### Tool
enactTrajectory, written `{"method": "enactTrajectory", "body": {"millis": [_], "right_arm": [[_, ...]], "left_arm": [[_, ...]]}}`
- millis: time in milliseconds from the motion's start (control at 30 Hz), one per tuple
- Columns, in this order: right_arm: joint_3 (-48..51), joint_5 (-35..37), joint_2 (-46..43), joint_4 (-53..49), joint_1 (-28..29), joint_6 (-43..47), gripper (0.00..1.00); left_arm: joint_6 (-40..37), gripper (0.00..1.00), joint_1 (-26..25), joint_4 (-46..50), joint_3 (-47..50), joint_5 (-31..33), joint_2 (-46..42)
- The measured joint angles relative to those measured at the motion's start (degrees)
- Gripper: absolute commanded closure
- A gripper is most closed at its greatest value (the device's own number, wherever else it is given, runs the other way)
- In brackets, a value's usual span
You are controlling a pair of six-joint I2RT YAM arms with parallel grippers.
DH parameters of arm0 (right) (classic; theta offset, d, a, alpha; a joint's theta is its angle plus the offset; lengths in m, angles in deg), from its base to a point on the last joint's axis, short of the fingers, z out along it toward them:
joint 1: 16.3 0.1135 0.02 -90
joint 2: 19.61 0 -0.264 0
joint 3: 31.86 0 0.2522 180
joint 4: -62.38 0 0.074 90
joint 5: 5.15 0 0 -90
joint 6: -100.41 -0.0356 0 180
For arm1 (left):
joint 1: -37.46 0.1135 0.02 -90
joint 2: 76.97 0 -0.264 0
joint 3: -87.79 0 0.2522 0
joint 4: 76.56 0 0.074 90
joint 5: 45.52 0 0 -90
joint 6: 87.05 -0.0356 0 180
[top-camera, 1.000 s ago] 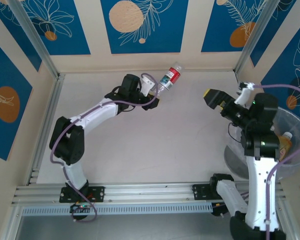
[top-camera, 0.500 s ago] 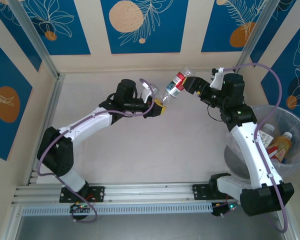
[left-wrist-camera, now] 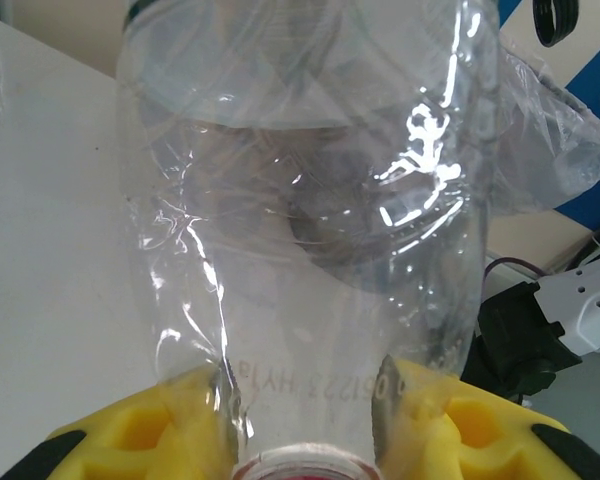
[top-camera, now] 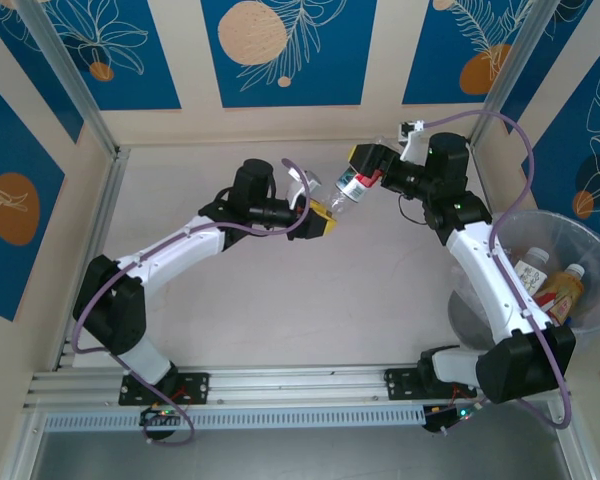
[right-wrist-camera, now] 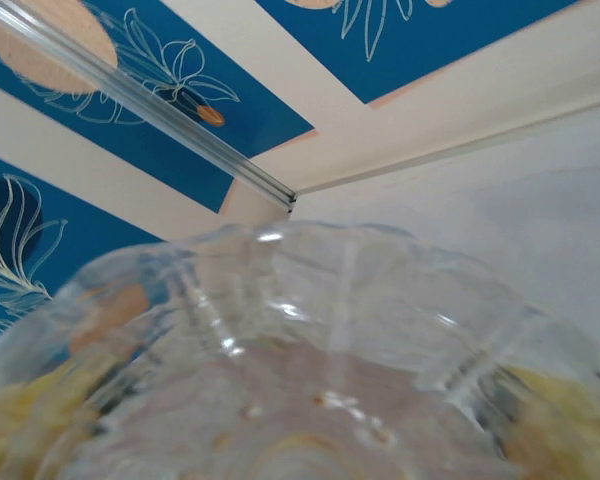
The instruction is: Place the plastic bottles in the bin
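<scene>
Risks dropping the bottle (top-camera: 346, 187) if unclamping left end effector (top-camera: 323, 212) from its neck before confirming a grip (can't tell) by nearly wide-open right end effector (top-camera: 366, 165).

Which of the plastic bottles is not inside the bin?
The clear bottle with the red label: the left fingers hold it above the table, while the other bottles lie inside the bin.

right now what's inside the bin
In the bin two bottles show: a brown-gold labelled bottle and a clear bottle. The right arm covers the bin's left side, so more may lie hidden.
</scene>
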Motion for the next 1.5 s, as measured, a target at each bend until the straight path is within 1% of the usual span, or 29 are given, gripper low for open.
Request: {"method": "enactTrajectory", "body": {"millis": [133,167,267,300,400,467,533,600,667,767,867,967,1067,1133,1200,1367,1500], "right_arm": [[0.0,1.4,-1.0,-1.0,0.2,0.6,0.33],[0.1,1.8,-1.4,-1.1,0.2,0.5,0.35],[0.9,3.4,-3.5,-2.0,0.2,0.7,0.42],[1.0,4.1,-4.6,-2.5,0.2,1.0,0.45],[1.1,5.7,-7.3,-4.6,0.2,1.8,0.45],[1.1,6.4,-8.7,-5.2,0.1,2.7,0.45],[1.0,6.6,-10.1,-6.4,-0.1,3.8,0.46],[0.9,6.9,-11.0,-7.9,-0.3,4.7,0.46],[-0.1,7.1,-11.4,-10.6,-1.1,5.7,0.46],[-3.1,8.0,-12.0,-15.6,-3.0,7.7,0.46],[-7.8,9.8,-14.1,-21.4,-7.3,10.1,0.46],[-13.0,12.3,-18.3,-27.1,-14.7,12.7,0.46],[-17.8,17.0,-22.3,-32.3,-22.2,15.9,0.46],[-20.4,22.1,-24.9,-35.1,-25.8,18.6,0.46],[-21.9,27.9,-26.4,-36.9,-27.5,21.4,0.46],[-21.3,44.0,-28.2,-36.4,-28.4,28.9,0.48],[-15.6,56.8,-30.2,-33.3,-28.4,36.2,0.46]], "left_arm": [[0.0,0.95,0.0,0.0,-0.2,0.0,0.1],[0.0,0.92,-0.1,0.1,-0.3,-0.2,0.3],[0.0,0.75,-0.3,0.4,-1.4,-1.0,0.7],[0.0,0.67,-0.4,0.4,-1.9,-1.4,1.0],[0.4,0.54,-1.1,0.0,-2.5,-2.4,1.2],[1.7,0.36,-1.4,-0.1,-2.8,-2.5,1.2],[2.8,0.2,-1.3,-0.6,-2.8,-2.4,1.2],[3.8,0.09,-1.2,-1.8,-2.5,-2.6,1.1],[4.3,0.01,-1.2,-4.3,-1.1,-2.5,0.6],[4.0,0.0,-1.0,-6.3,2.3,-1.4,-1.3],[3.1,0.01,-0.7,-6.6,5.1,1.3,-4.1],[2.6,0.01,0.0,-7.4,7.1,5.4,-6.8],[2.0,0.01,0.7,-8.5,8.5,10.6,-8.4],[1.8,0.01,1.2,-9.3,9.4,13.9,-8.8],[1.9,0.01,1.6,-9.6,10.3,16.4,-8.8],[1.9,0.01,2.8,-9.5,11.4,19.5,-8.7],[2.1,0.01,3.8,-9.5,11.4,20.9,-8.6]]}}
